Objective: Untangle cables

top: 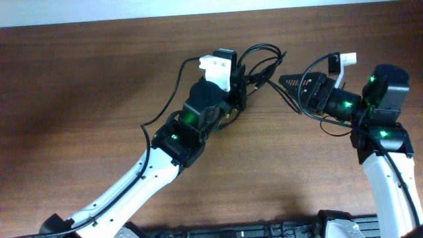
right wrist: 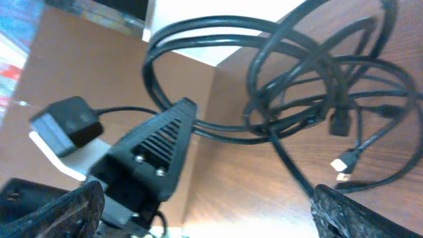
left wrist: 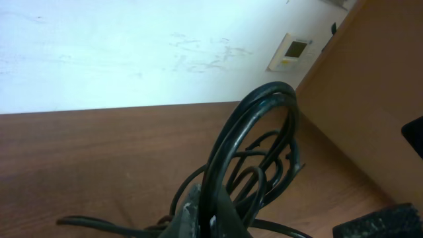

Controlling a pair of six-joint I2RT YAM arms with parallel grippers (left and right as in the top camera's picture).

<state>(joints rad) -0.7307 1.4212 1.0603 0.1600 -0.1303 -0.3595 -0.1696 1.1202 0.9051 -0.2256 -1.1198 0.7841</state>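
Observation:
The cables [top: 264, 58] are thin black cords in tangled loops at the table's far middle. My left gripper [top: 242, 80] is shut on them. In the left wrist view its fingers [left wrist: 213, 215] pinch a cord of the bundle, and the loops [left wrist: 254, 142] stand up above them. My right gripper [top: 297, 92] is open just right of the bundle, and its fingers are not touching it. In the right wrist view its fingers [right wrist: 205, 198] are spread wide. The loops [right wrist: 297, 86] with small plug ends [right wrist: 340, 165] hang ahead, next to the left gripper's black tip [right wrist: 155, 155].
The wooden table [top: 99, 73] stretches to the left and front. A black unit [top: 264, 231] lies along the near edge. A white wall with a small wall panel [left wrist: 294, 49] and a wooden side board [left wrist: 370, 99] stand behind the table.

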